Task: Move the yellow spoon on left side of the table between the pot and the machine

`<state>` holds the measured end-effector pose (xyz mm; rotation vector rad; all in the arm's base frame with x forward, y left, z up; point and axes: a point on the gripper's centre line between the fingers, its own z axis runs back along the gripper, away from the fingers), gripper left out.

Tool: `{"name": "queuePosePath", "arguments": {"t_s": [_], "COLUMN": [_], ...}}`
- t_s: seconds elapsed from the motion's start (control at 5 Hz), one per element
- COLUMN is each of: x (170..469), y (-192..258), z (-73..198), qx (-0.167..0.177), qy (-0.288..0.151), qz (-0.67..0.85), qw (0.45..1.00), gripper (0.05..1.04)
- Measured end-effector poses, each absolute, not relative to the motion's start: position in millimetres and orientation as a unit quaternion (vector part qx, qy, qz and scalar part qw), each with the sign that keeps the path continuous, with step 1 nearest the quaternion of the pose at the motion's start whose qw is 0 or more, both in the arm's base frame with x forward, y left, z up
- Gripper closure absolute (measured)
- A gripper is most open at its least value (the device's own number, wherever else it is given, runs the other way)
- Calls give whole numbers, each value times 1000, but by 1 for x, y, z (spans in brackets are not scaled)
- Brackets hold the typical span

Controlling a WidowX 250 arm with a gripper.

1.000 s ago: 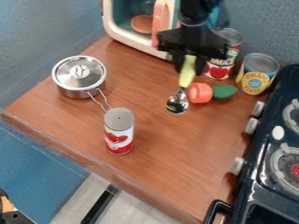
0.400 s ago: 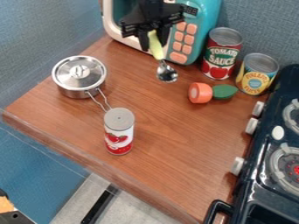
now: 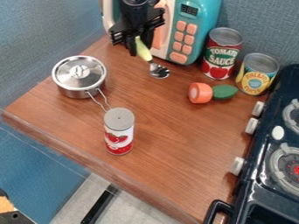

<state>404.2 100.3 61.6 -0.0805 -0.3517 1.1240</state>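
The black gripper (image 3: 140, 46) hangs in front of the toy microwave (image 3: 187, 30), right of and a little behind the pot, shut on the handle of the yellow spoon (image 3: 143, 49). The spoon's silver bowl (image 3: 159, 71) points down toward the front right, low over the table or touching it; I cannot tell which. On the left side of the table (image 3: 169, 127) stands the silver lidded pot (image 3: 79, 76), its wire handle toward the front right.
A white-and-red can (image 3: 119, 131) stands in front of the pot's handle. At the right are an orange-and-green toy (image 3: 201, 92), a tomato sauce can (image 3: 222, 53) and a pineapple can (image 3: 257, 74). The dark stove (image 3: 262, 175) borders the right side.
From the right, near the orange toy and cans, the gripper has moved left and back with the spoon. The spoon now lies more slanted and closer to the pot.
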Motion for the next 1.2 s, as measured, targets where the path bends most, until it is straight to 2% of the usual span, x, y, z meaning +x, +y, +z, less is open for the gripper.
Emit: {"name": "queuePosePath", "arguments": {"t_s": [0.2,0.6,1.0,1.2], "x": [408,409,419,422], "y": [120,127,137,140], "z": [42,7,-3,-2], "qx": [-31,-32,-39,-52], "qy": [-150,-120,-115,-127], "qz": [569,611,615,592], "qw": [808,782,779,794], "gripper": [685,685,685,614]}}
